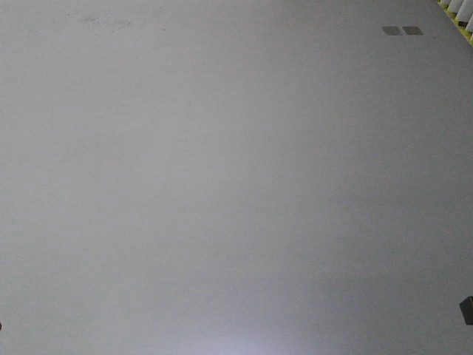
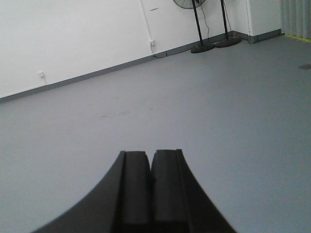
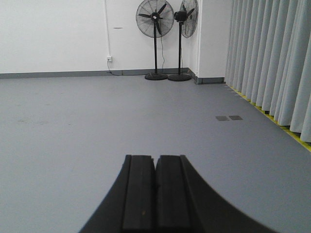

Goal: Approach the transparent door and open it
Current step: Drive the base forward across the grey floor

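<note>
The transparent door is out of view in all three views. My left gripper (image 2: pixel 150 153) is shut and empty, its black fingers pressed together above bare grey floor. My right gripper (image 3: pixel 155 157) is shut and empty too, pointing over the floor towards the far wall. The front view shows only grey floor (image 1: pixel 222 185), with a dark object at the right edge (image 1: pixel 466 309).
Two black pedestal fans (image 3: pixel 155 39) stand at the far white wall; their bases also show in the left wrist view (image 2: pixel 203 47). A long grey curtain (image 3: pixel 272 58) with a yellow floor strip (image 3: pixel 286 130) runs along the right. Two floor plates (image 3: pixel 229 118) lie near it.
</note>
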Tool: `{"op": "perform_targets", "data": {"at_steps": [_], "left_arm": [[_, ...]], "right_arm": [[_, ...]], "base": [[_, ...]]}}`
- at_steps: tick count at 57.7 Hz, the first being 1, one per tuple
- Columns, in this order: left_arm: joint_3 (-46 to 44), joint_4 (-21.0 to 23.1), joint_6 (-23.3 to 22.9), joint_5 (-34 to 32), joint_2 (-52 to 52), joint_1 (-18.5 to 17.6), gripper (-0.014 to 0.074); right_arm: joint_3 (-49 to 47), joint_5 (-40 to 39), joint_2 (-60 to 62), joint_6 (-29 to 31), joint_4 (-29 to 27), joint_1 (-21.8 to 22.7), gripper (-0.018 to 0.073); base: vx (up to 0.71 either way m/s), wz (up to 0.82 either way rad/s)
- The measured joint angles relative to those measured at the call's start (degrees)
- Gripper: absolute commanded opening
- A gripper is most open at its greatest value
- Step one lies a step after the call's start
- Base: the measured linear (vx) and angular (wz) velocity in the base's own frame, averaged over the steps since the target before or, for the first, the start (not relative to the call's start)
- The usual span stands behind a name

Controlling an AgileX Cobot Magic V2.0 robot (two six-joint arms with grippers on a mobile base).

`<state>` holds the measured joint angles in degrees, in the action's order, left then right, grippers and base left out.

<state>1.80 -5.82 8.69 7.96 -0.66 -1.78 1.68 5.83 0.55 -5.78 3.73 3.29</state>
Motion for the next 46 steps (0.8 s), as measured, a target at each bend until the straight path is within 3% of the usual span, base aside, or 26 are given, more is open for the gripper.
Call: {"op": "perform_targets", "data": {"at_steps": [46], "left_arm": [[0.0, 0.0, 0.0, 0.0, 0.0, 0.0, -0.0006]], "right_arm": [[0.0, 0.0, 0.0, 0.0, 0.0, 0.0, -0.0009]], "base": [[0.12, 0.07]]}}
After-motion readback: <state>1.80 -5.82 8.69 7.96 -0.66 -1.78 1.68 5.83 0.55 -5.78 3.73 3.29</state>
